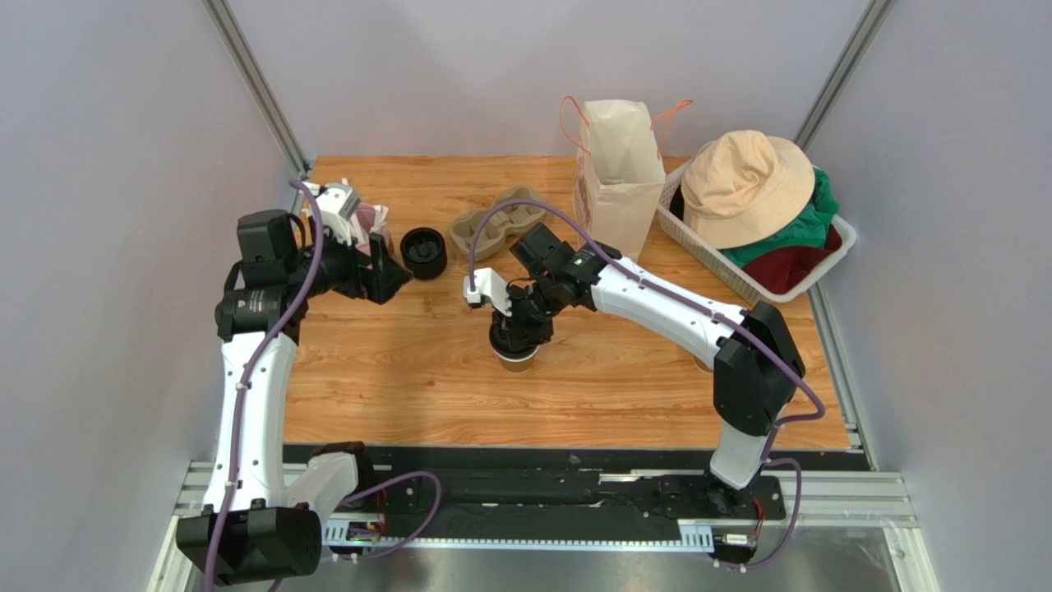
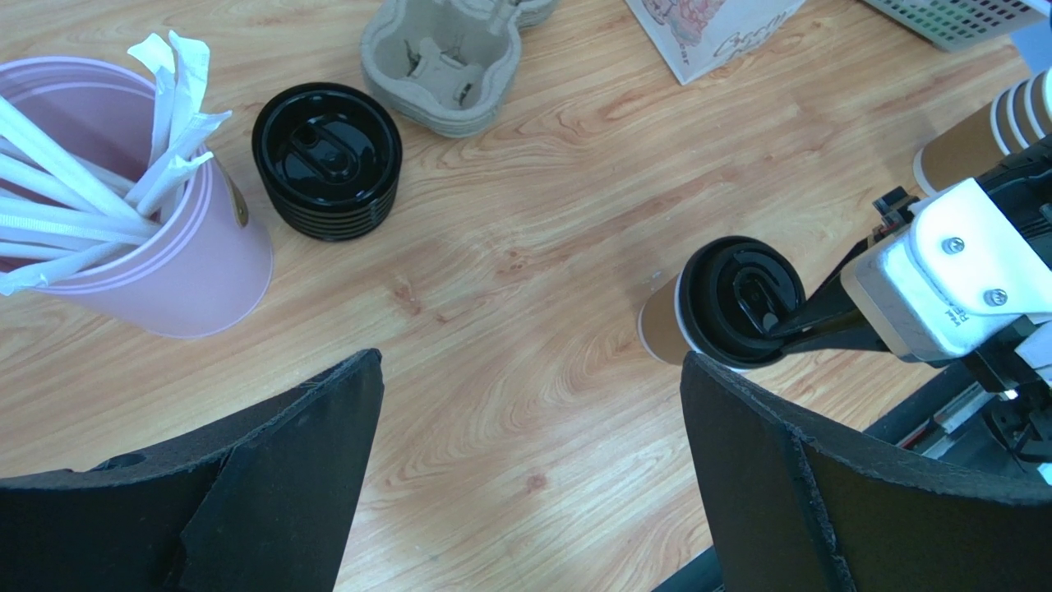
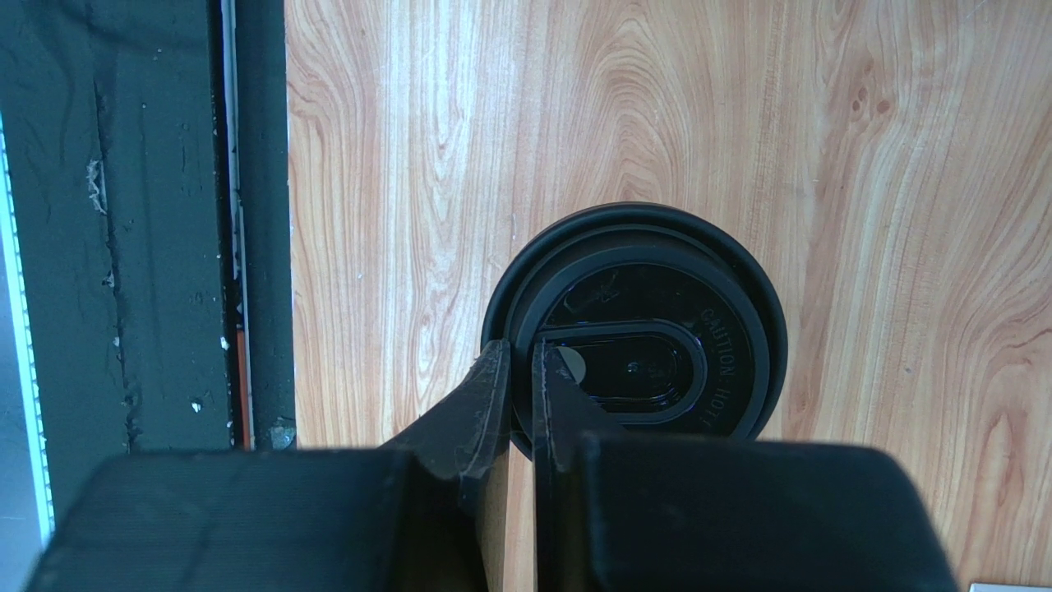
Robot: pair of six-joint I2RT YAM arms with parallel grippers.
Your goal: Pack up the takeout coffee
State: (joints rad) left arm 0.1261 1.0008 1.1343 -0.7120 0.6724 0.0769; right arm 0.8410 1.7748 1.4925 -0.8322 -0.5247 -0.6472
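1 takeout coffee [image 2: 716, 294], kraft-brown cup [image 2: 661, 328], round black lid [image 3: 729, 308]

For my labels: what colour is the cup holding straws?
The straw cup is pink, clearest in left wrist view.

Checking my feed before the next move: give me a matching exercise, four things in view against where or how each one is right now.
Things:
1. takeout coffee
2. lid stack
3. paper bag
4. left gripper

States:
A. open, holding nothing
B. upright beside the basket
C. lid rim pinched by the right gripper
D. next to the pink straw cup

Pairs: 1-C, 2-D, 3-B, 4-A
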